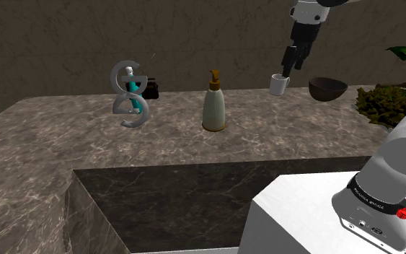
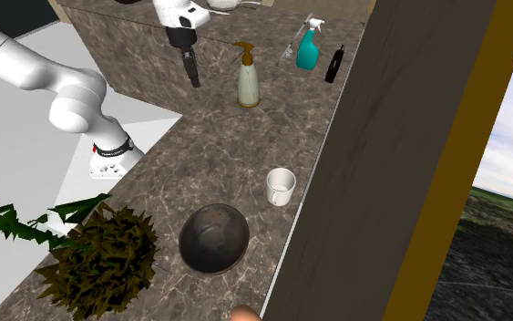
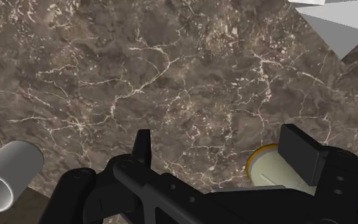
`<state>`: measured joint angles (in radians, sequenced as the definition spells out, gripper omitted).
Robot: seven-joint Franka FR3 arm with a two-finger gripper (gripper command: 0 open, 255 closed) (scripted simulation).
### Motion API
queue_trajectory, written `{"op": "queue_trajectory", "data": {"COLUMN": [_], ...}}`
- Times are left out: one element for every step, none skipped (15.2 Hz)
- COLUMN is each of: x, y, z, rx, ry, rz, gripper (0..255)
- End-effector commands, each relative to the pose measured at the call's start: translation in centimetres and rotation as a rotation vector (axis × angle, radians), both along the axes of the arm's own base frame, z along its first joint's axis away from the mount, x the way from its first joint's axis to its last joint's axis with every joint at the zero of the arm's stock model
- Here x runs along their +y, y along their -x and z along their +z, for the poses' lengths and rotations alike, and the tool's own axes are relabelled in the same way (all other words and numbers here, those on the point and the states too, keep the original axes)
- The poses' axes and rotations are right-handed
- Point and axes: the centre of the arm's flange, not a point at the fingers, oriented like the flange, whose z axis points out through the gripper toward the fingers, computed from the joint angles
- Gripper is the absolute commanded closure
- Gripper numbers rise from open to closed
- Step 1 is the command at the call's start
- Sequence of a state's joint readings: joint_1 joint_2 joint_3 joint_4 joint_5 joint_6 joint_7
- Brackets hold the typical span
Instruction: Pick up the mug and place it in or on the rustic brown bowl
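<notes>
A white mug [image 1: 279,84] [image 2: 281,186] stands upright on the marbled brown counter, close to the wall. Beside it sits the dark brown bowl [image 1: 327,88] [image 2: 213,239], open side up and with nothing in it. My black gripper [image 1: 288,70] [image 2: 195,80] hangs well above the counter, between the mug and a soap dispenser. It is open, its fingers apart with nothing between them. In the wrist view my gripper [image 3: 222,149] looks down on bare counter, with the mug [image 3: 6,175] off beyond one finger [image 3: 142,146] and apart from it.
A cream soap dispenser [image 1: 214,104] [image 2: 248,80] [image 3: 269,168] stands mid-counter. A teal spray bottle [image 2: 308,47] and a black bottle [image 2: 334,64] stand further along. A bushy plant [image 2: 99,260] is past the bowl. A wall [image 2: 373,182] borders the counter. A dark sunken basin [image 1: 172,198] lies in front.
</notes>
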<state>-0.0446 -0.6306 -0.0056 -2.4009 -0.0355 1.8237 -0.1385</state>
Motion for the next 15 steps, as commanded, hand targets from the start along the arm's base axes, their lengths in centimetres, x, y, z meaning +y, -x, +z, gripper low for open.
{"op": "queue_trajectory", "data": {"x": [-1.8,-2.7,-3.6,-4.5,-5.5,-6.4,-7.3,-8.3,-9.2,-10.2,-11.1,-12.1,-13.0,-14.0,-14.9], "y": [-1.4,-2.2,-3.0,-3.8,-4.5,-5.3,-6.1,-6.9,-7.6,-8.4,-9.1,-9.9,-10.6,-11.4,-12.1], "z": [-1.2,-1.7,-2.2,-2.7,-3.2,-3.8,-4.3,-4.8,-5.3,-5.8,-6.3,-6.9,-7.4,-7.9,-8.4], "rx": [-0.001,-0.001,-0.001,-0.001,-0.001,-0.001,-0.001,-0.001,-0.001,-0.001,-0.001,-0.001,0.0,0.0,0.0], "ry": [0.001,0.002,0.002,0.002,0.003,0.003,0.003,0.004,0.004,0.004,0.005,0.005,0.005,0.006,0.006], "rz": [-0.008,-0.012,-0.017,-0.021,-0.025,-0.03,-0.034,-0.038,-0.043,-0.047,-0.051,-0.055,-0.06,-0.064,-0.068], "gripper": [0,0,0,0,0,0,0,0,0,0,0,0,0,0,0]}}
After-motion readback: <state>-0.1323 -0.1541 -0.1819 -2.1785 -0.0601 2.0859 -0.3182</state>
